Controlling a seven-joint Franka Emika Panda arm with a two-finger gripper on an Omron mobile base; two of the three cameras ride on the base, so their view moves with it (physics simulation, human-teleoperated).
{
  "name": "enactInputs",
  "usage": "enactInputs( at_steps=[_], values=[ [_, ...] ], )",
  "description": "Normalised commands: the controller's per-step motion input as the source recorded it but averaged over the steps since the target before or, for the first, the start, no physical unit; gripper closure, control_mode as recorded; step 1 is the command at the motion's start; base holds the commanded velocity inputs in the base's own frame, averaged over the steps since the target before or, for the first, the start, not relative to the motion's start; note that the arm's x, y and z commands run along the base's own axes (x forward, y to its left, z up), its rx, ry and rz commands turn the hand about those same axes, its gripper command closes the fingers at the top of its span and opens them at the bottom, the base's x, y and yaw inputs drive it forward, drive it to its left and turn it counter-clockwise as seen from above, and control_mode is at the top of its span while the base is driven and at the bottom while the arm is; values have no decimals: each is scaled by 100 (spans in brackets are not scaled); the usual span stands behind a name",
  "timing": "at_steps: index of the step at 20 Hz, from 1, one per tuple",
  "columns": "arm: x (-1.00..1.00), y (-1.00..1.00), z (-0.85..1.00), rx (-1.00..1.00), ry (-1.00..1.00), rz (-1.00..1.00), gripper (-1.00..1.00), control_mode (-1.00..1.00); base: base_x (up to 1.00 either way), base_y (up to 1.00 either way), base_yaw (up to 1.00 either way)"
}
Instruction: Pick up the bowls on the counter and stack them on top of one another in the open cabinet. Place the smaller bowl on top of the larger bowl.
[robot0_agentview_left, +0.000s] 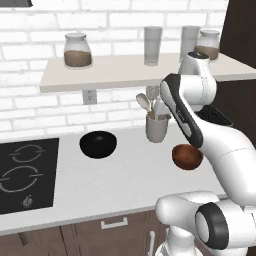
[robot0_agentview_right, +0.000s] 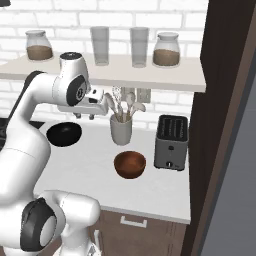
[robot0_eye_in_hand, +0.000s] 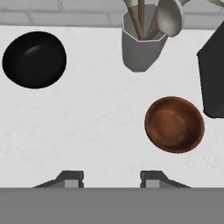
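The larger bowl (robot0_agentview_left: 98, 144) (robot0_agentview_right: 64, 134) (robot0_eye_in_hand: 34, 59), glossy black, sits on the counter (robot0_agentview_left: 125, 185) (robot0_agentview_right: 90, 170) near the hob. Further right on the counter, in front of the utensil cup, rests the smaller bowl (robot0_agentview_left: 187, 156) (robot0_agentview_right: 130, 164) (robot0_eye_in_hand: 174, 124), reddish-brown. My gripper (robot0_agentview_right: 84, 117) (robot0_eye_in_hand: 111, 178) hangs high above the counter between the two bowls, pointing down. It is open and holds nothing. The open cabinet (robot0_agentview_left: 125, 70) (robot0_agentview_right: 150, 75) runs along the brick wall above.
A grey utensil cup (robot0_agentview_left: 156, 127) (robot0_agentview_right: 121, 129) (robot0_eye_in_hand: 142, 48) stands behind the brown bowl, with a toaster (robot0_agentview_right: 171, 142) (robot0_eye_in_hand: 212, 78) to its right. Two jars and two glasses occupy the shelf. The black hob (robot0_agentview_left: 25, 172) lies at left; a tall dark panel (robot0_agentview_right: 225, 125) bounds the right.
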Motion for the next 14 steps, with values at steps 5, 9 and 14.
enactInputs(
  at_steps=[5, 9, 14],
  values=[
    [-1, -25, -46, -4, 6, -1, -100, -100, 0, 0, 0],
    [-4, -51, -100, -6, 0, 0, -100, -100, 0, 0, 0],
    [1, -33, -96, -6, 0, 0, -100, -100, 0, 0, 0]
  ],
)
